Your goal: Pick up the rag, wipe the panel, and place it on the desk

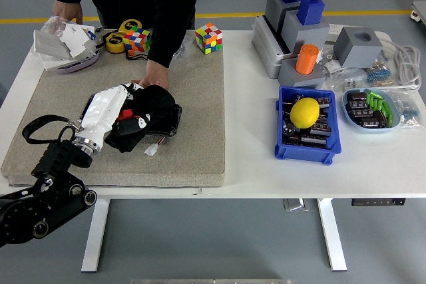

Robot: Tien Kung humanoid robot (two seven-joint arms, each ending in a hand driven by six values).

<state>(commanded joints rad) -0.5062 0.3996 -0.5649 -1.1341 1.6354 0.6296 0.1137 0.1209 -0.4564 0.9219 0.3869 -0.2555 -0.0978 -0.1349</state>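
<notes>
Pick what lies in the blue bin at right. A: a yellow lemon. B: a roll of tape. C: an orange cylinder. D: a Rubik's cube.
A: a yellow lemon sits on the dark parts in the blue bin.

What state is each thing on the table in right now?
Left hand: shut on the rag.
Rag: bunched, pressed on the panel.
Panel: flat on the mat, mostly covered.
Person's hand: resting at the panel's far edge.
Lemon: in the blue bin.
</notes>
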